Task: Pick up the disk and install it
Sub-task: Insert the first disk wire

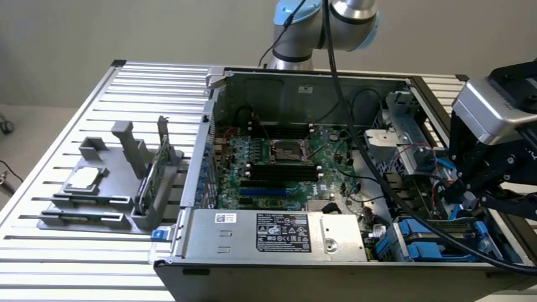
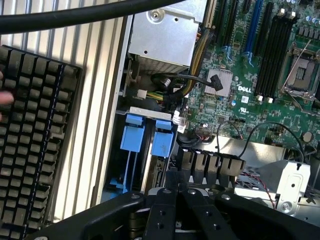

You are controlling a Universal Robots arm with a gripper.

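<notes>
Wrist view shows the disk [image 2: 162, 140] as a bright blue carrier frame seated in the drive bay [image 2: 150, 111] at a corner of the open computer case [image 1: 210, 126]. A second blue carrier [image 2: 134, 137] sits just beside it. The metal body of the disk is mostly hidden inside the bay. The end effector [image 2: 178, 189] hangs just above this bay with its black fingers pressed together. It holds nothing and is clear of both carriers.

A bundle of black and yellow wires [image 2: 192, 82] loops next to the bay. Past it are the silver power supply [image 2: 162, 35] and the green motherboard [image 2: 250, 75]. A black keyboard [image 2: 30, 140] lies outside the case wall on the slatted metal worktop [image 2: 100, 100]. A thick black cable [image 2: 75, 15] crosses over both.

In the exterior view the end effector stands over the case's side at the exterior view's right, and its cable sweeps in front of the blue carriers. Well apart, at the exterior view's left, a grey fixture [image 1: 100, 201] on the worktop carries a small square chip [image 1: 84, 179] and an upright green card [image 1: 165, 157].

The disk stands on edge, parallel to its neighbour. Its blue tab faces the power supply, and its long axis runs from that tab back towards the end effector.
</notes>
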